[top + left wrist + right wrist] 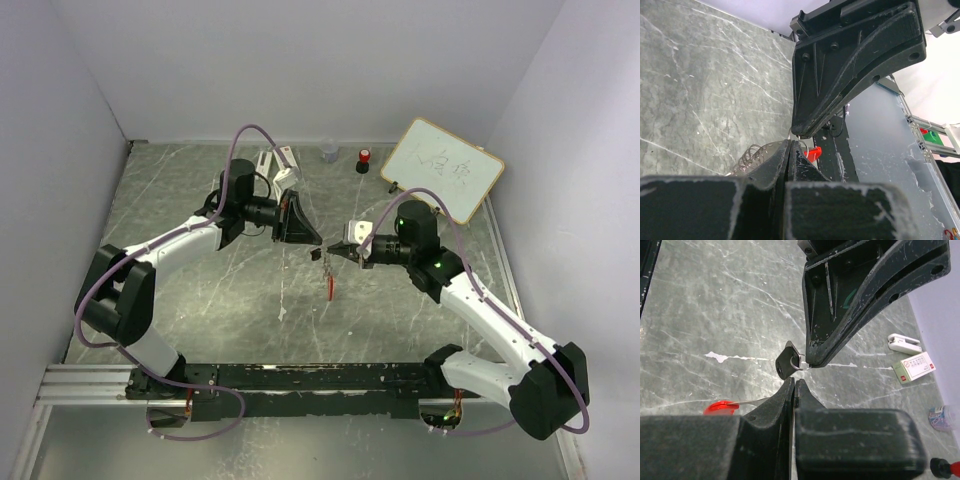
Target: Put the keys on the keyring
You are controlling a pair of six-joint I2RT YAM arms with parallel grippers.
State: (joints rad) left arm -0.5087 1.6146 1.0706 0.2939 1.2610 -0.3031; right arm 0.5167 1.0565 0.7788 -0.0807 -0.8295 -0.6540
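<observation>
Since both arms point at each other over the middle of the desk point(210, 310), I start on the left. My left fingers point(314, 240) are squeezed shut, and their tips look to be pinching the small silver loop point(803, 364) of the keyring. The black key point(787, 364) dangles from that loop, so it sits right at the left tips, up off the desk. Just past it, the red piece point(330, 285) of the keyring hangs with its long side pointing toward the near edge. A thin silver chain point(752, 401) runs from it into my right fingers point(343, 254), which are shut tight on it as far as I can see. The black key lies between the two sets of tips, nearer the left ones. The red piece looks to be the red key.
</observation>
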